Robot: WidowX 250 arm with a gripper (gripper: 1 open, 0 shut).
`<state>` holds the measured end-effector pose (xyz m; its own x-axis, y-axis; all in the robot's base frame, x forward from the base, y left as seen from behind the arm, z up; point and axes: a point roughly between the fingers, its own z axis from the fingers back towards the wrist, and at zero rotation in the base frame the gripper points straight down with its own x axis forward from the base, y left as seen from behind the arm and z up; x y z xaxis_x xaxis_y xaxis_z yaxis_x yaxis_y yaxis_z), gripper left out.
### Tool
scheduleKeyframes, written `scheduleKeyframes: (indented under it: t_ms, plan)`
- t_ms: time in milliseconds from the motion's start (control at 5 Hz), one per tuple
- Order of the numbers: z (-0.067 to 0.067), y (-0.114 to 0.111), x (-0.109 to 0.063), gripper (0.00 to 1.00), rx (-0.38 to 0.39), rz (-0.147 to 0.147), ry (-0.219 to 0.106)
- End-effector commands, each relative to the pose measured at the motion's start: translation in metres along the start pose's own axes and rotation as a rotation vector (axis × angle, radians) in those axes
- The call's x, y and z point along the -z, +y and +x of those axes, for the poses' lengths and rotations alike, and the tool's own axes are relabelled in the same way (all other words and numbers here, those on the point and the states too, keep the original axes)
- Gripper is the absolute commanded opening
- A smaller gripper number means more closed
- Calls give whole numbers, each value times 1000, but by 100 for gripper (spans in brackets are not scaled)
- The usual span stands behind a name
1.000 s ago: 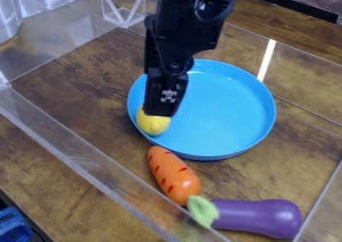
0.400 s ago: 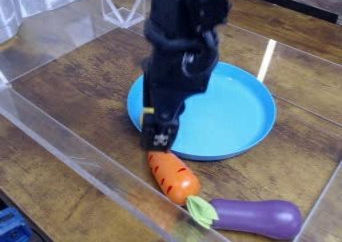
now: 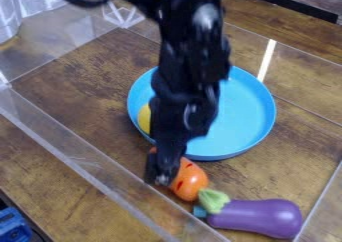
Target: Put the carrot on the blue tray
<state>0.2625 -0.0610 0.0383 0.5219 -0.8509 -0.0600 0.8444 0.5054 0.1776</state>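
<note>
pincer (image 3: 166,169): low over bench (image 3: 80,96), jaws spread, nothing gripped, blurred | carrot (image 3: 189,180): on bench just beside pincer tip, outside blue tray (image 3: 247,106), near its front rim | eggplant (image 3: 254,217): just beyond carrot's leafy end | lemon (image 3: 144,117): on tray, partly hidden by arm

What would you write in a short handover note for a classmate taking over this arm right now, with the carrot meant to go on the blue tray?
Gripper: open, holding nothing, pointing down at the carrot's left end; contact can't be judged through the blur.
Carrot: on the wooden table, just in front of the blue tray, not on it.
A lemon sits on the tray's left side; an eggplant lies beside the carrot.
Done: nothing placed.
Left: grasp the carrot, lift it, set it on the tray.
</note>
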Motion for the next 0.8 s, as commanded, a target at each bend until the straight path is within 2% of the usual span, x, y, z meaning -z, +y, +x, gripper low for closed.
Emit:
scheduleKeyframes:
  t_ms: [0, 600]
  plan:
    - [13, -2, 11, 100, 30, 28, -21]
    - [18, -5, 17, 100, 39, 32, -6]
